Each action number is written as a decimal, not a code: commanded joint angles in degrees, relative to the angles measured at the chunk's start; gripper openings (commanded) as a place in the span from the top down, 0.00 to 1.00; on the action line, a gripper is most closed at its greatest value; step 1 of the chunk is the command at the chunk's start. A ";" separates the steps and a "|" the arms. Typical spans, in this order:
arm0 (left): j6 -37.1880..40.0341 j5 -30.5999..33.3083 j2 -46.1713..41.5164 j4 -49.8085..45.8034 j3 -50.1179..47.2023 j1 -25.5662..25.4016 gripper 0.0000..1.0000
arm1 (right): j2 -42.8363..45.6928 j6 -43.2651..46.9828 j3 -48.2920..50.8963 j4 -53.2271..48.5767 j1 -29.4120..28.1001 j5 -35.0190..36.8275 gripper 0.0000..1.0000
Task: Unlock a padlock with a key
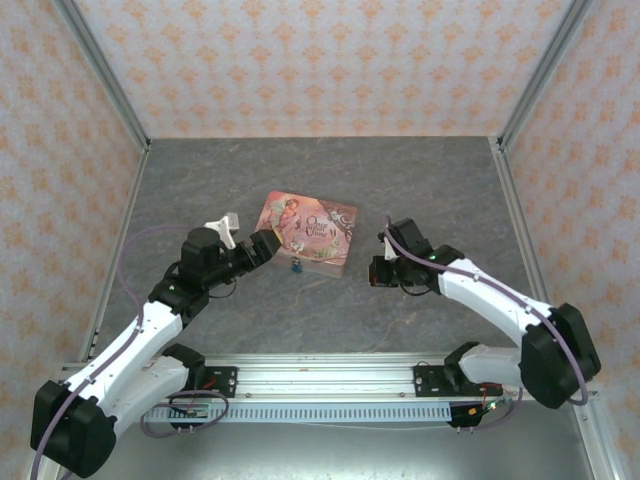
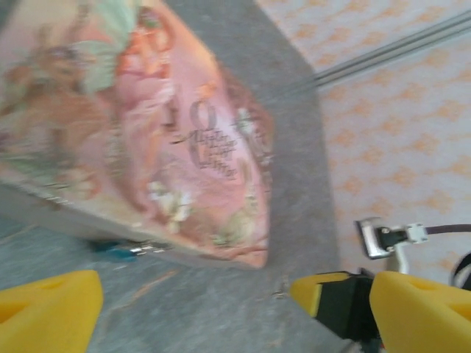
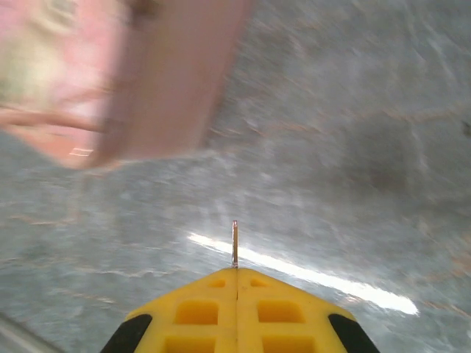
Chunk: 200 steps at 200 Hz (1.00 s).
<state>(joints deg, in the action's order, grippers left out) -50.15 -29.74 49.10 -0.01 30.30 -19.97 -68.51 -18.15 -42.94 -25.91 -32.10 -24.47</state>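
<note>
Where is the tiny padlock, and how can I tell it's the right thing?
Find the pink picture tin in the middle of the grey table. Just beside the tin's near edge sits the padlock. It is tiny and teal-blue, far smaller than the tin.

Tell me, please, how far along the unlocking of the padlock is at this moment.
Done: the right hand is shut on a thin metal blade, apparently the key, which sticks out in front of it. In hand: the left hand is open, close to the padlock lying by the pink tin, nothing gripped. Left: steady the padlock, bring the key over, insert and turn it.
</note>
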 commanded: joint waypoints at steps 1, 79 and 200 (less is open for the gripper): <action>-1.68 -6.61 -0.09 10.37 1.68 -1.08 0.15 | 6.60 1.82 1.08 10.43 -0.07 -7.13 1.00; 2.86 -13.82 9.53 17.76 10.67 -9.31 0.40 | 9.91 2.02 -3.11 23.63 -0.20 -26.59 1.00; 2.78 -11.07 17.01 21.29 13.97 -16.35 0.63 | 9.91 -2.90 -2.24 30.58 -0.95 -29.65 1.00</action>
<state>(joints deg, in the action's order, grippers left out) -48.10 -41.52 66.11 17.98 42.30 -35.73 -58.81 -20.53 -44.10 1.69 -32.40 -52.80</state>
